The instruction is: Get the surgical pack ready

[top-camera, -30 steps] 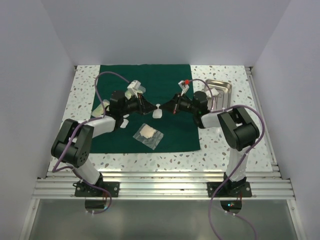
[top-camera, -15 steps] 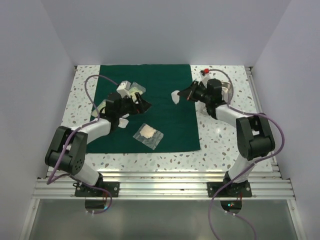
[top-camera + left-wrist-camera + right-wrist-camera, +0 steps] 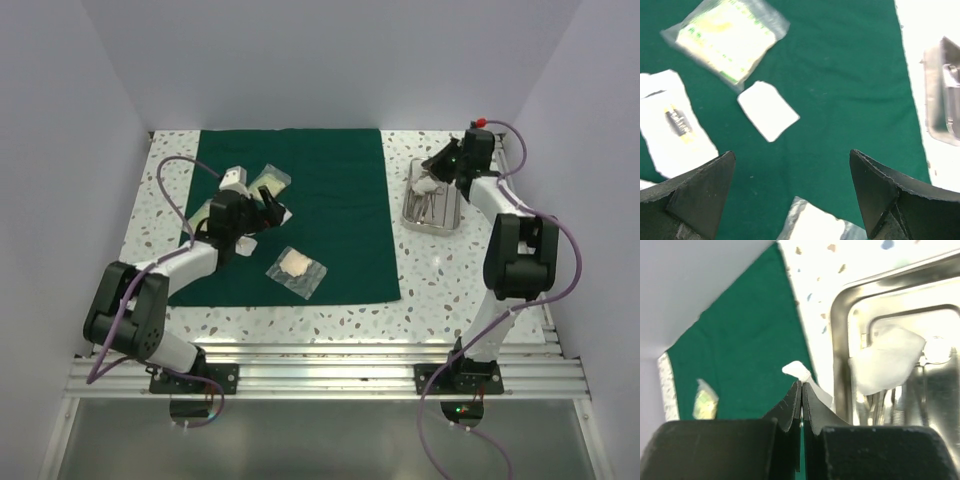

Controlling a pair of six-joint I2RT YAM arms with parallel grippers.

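Observation:
The dark green cloth [image 3: 330,200] lies flat on the table. On it are a clear gauze pouch [image 3: 297,268], a second pouch [image 3: 271,182] and small white packets. In the left wrist view a white gauze square [image 3: 768,110] and a pouch [image 3: 727,37] lie ahead of my left gripper [image 3: 792,170], which is open above the cloth with nothing in it. My right gripper [image 3: 801,385] is shut on a small white gauze piece [image 3: 798,370] beside the steel tray [image 3: 840,305]. The tray holds another white gauze piece [image 3: 887,360] and thin steel instruments [image 3: 900,410].
The steel tray [image 3: 440,222] sits on the speckled tabletop right of the cloth, near the right wall. A white packet [image 3: 198,213] lies at the cloth's left edge under my left arm. White walls close in the back and both sides.
My left gripper opened and drew back to the left. My right gripper carried the white gauze piece from the middle of the cloth rightward and away to the tray.

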